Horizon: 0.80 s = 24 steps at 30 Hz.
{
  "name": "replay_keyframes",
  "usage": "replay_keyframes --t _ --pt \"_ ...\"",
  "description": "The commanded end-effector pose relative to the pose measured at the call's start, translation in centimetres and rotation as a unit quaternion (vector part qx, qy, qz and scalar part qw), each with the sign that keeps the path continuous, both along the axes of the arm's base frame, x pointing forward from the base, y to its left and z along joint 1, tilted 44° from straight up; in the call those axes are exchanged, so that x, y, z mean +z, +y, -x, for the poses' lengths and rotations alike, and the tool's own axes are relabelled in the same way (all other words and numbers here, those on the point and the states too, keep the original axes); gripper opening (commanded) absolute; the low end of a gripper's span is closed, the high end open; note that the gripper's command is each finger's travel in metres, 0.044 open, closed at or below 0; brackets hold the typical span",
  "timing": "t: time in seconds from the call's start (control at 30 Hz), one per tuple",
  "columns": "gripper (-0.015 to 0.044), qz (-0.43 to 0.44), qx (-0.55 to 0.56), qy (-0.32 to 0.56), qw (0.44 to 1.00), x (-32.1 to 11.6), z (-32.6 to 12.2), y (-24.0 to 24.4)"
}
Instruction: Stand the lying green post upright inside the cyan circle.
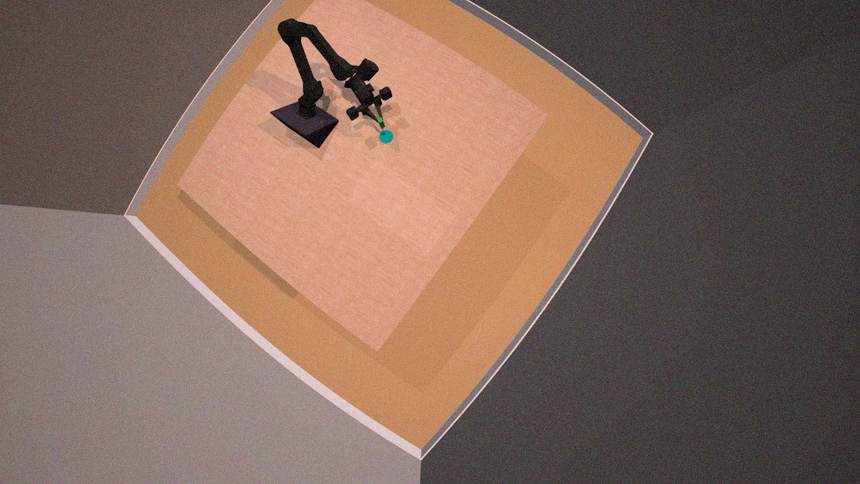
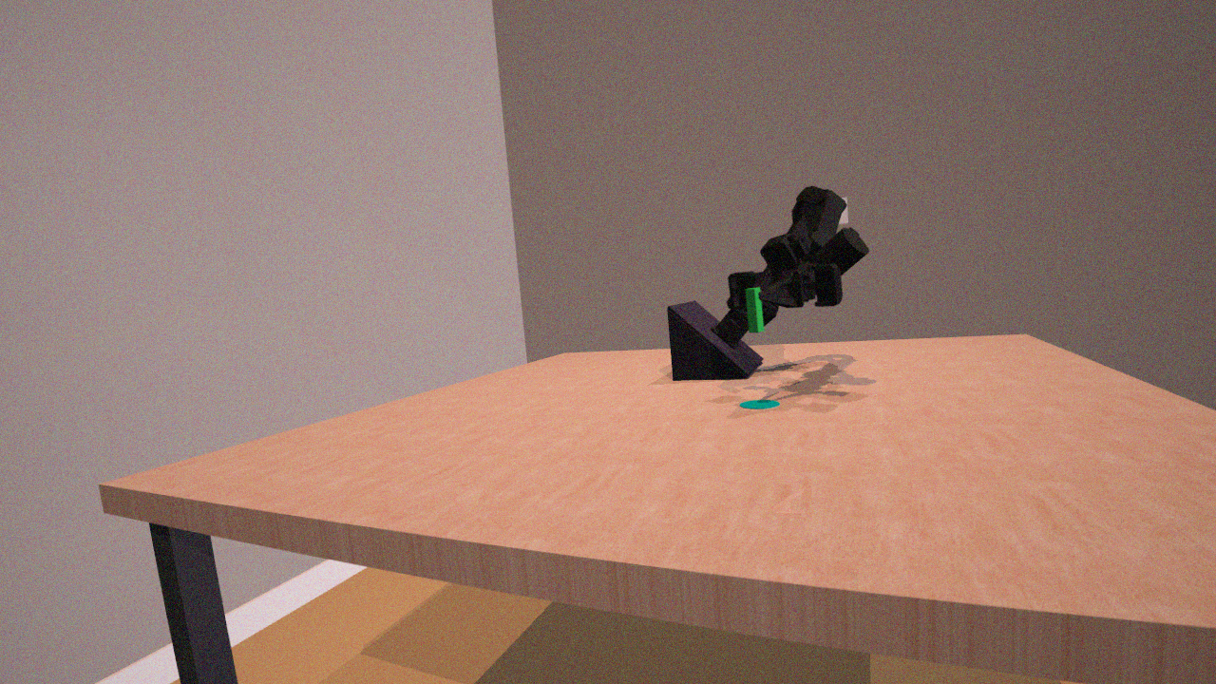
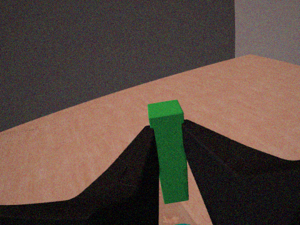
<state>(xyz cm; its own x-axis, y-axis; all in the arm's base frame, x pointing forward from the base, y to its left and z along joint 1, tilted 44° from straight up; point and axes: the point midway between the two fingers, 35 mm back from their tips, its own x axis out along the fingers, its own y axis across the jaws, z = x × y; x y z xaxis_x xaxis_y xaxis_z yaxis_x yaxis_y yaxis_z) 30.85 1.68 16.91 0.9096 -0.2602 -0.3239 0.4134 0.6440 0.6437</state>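
The green post point(image 1: 380, 121) point(image 2: 753, 310) point(image 3: 171, 156) is held close to upright in the air, clear of the table. My gripper point(image 2: 759, 299) point(image 3: 167, 130) is shut on it near its upper end, with one black finger on each side. The cyan circle point(image 1: 386, 137) point(image 2: 759, 405) lies flat on the table below the post; only a sliver of it shows at the bottom edge of the wrist view. In the exterior view the post hangs well above the circle. Whether the post is exactly over the circle's middle I cannot tell.
The wooden table point(image 1: 336, 240) point(image 2: 595, 476) bears the dark wedge-shaped base point(image 1: 294, 120) point(image 2: 701, 352) of the arm, beside the circle. The arm's shadow falls on the table around the circle. Walls stand beyond the table.
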Motion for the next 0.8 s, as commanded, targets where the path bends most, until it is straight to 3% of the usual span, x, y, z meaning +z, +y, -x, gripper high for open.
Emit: replay_keyframes --t 0.0,0.77 --pt "0.0023 -0.001 -0.004 0.0 1.0 -0.2 0.1 -0.1" --pt "0.0023 -0.004 -0.005 0.003 1.0 -3.0 -0.5 2.6"
